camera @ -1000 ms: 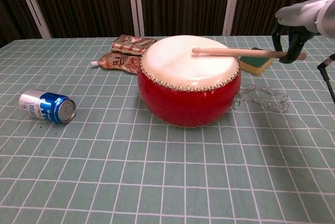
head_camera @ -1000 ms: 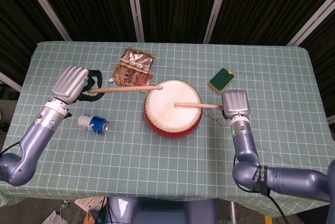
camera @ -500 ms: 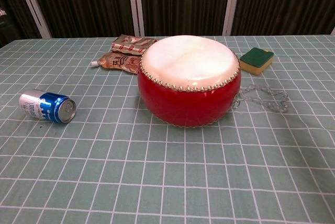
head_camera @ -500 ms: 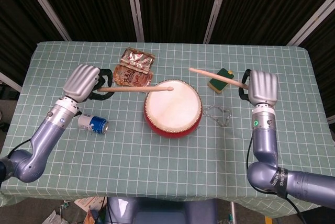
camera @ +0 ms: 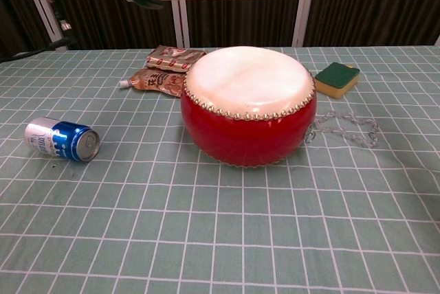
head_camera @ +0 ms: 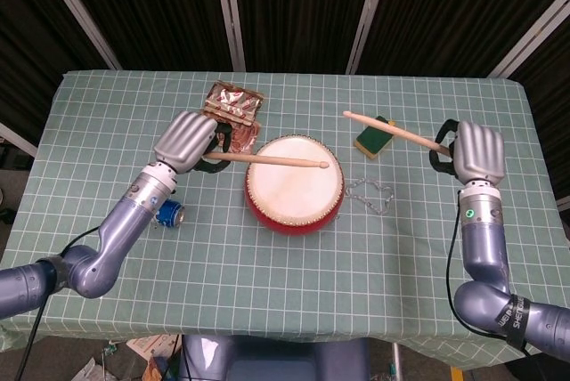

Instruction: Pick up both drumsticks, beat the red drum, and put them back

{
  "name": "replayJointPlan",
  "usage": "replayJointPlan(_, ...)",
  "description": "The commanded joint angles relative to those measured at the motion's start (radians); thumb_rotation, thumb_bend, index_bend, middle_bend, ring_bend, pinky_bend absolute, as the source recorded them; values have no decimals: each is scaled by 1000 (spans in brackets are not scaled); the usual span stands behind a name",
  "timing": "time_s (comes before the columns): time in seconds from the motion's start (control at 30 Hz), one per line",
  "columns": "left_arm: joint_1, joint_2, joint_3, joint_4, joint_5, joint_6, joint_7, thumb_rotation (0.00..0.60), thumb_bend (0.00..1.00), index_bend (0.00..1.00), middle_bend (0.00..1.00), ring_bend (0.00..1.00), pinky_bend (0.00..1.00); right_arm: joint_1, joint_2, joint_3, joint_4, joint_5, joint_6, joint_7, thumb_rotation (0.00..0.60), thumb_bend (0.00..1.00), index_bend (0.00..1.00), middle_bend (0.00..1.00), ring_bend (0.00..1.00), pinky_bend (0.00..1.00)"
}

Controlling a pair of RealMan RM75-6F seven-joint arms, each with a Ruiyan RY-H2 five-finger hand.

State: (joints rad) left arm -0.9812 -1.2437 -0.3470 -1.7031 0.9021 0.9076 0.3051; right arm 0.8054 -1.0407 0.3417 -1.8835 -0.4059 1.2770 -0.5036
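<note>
I see even, bright overhead light on the tablecloth (head_camera: 294,292) in both views, with a dark backdrop behind. Shadows are soft, focus is sharp, and I find no glare.

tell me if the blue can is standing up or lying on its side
On its side. In the chest view the blue can lies lengthwise on the tablecloth, its round top end facing sideways toward the camera.

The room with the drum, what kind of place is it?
Probably a robot test lab, not a home: a table with a green checked cloth, dark curtains behind it, and mixed props like a red drum and a can.
</note>
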Motion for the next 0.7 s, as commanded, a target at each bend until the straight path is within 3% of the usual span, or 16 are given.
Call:
replayJointPlan(0.03, -29, -57, -21, 11, -44, 47, 13, 600, 483, 780, 1000, 1000, 1000, -19, 18, 8, 13, -9, -26, 30, 600, 651, 960, 1000, 1000, 1000)
replayJointPlan(0.17, -41, -113, -39, 41, -68, 85, 1, 600, 483, 780, 1000, 1000, 1000, -35, 30, 9, 31, -15, -56, 54, 600, 651, 960, 1000, 1000, 1000)
replayJointPlan(0.4, -93, -174, 10, 134, -186, 27, 98, 600, 483, 779, 1000, 1000, 1000, -50, 32, 7, 66, -11, -88, 74, 600, 651, 960, 1000, 1000, 1000)
replayJointPlan(0.5, -134, -201, 54, 197, -280, -26, 187, 600, 483, 779, 1000, 1000, 1000, -50, 27, 7, 84, -3, -102, 73, 600, 651, 959, 1000, 1000, 1000)
replayJointPlan(0.6, -236, -177, 174, 230, -516, -124, 436, 600, 483, 779, 1000, 1000, 1000, -55, 23, 3, 86, -3, -103, 75, 600, 651, 959, 1000, 1000, 1000)
replayJointPlan(0.67, -368, -132, 290, 204, -775, -154, 667, 600, 483, 778, 1000, 1000, 1000, -59, 24, 1, 86, -4, -103, 76, 600, 651, 959, 1000, 1000, 1000)
replayJointPlan(0.7, -408, -125, 306, 193, -852, -143, 714, 600, 483, 779, 1000, 1000, 1000, -61, 25, 2, 86, -5, -104, 77, 600, 651, 960, 1000, 1000, 1000)
